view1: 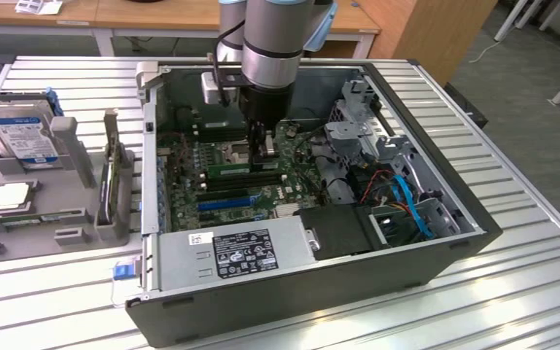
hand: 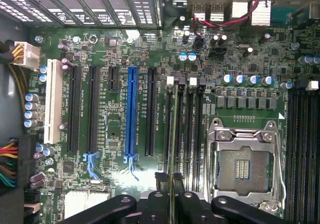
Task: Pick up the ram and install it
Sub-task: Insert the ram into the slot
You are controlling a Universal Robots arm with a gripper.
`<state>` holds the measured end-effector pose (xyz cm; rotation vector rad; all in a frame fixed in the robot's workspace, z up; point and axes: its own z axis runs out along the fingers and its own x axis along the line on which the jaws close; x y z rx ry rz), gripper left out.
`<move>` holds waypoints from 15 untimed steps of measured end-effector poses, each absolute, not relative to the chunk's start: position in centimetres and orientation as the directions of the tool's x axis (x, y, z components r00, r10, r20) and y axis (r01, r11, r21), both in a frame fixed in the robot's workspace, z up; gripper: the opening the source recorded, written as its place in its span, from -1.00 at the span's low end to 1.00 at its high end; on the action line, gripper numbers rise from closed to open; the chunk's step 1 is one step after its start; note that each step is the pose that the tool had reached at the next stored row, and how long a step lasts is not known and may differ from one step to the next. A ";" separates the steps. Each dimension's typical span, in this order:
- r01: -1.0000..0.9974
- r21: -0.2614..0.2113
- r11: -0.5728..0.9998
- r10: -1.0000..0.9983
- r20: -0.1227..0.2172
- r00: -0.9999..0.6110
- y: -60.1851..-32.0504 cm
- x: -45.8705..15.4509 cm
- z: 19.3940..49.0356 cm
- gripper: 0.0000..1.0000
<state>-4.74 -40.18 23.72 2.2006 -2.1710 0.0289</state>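
I had the gripper point(view1: 260, 154) low in the open case point(view1: 309, 300), jaws nearly closed on the ram point(hand: 173, 149), which was held edge-on just above the slots point(hand: 190, 129) beside the bare socket point(hand: 243, 166). A slight tilt, I judged, could jam it against a latch point(hand: 170, 80) or flex the board point(hand: 240, 49). The case sat on a slatted metal table point(view1: 523, 240); a wooden cabinet point(view1: 436, 33) stood at the exterior view's right.

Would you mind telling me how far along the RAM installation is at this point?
Pickup looks done: the tool grips the ram edge-on over the memory slots on the motherboard. In hand: lining it up with a slot. Left: seating it; I cannot tell whether it is in yet.
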 end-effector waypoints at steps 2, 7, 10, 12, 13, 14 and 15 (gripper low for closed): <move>-1.000 0.023 -0.013 -0.999 0.050 0.014 -40.2 -4.8 23.4 -0.72; -1.000 0.023 -0.013 -0.998 0.054 0.014 -40.2 -4.8 22.8 -0.72; -1.000 0.023 -0.013 -0.998 0.054 0.014 -40.2 -4.8 22.8 -0.72; -1.000 0.023 -0.013 -0.998 0.054 0.014 -40.2 -4.8 22.8 -0.72; -1.000 0.023 -0.014 -0.998 0.054 0.016 -40.2 -4.8 22.8 -0.72; -1.000 0.023 -0.016 -0.998 0.054 0.017 -40.2 -4.8 22.8 -0.72; -1.000 0.023 -0.018 -0.998 0.054 0.019 -40.2 -4.8 22.8 -0.72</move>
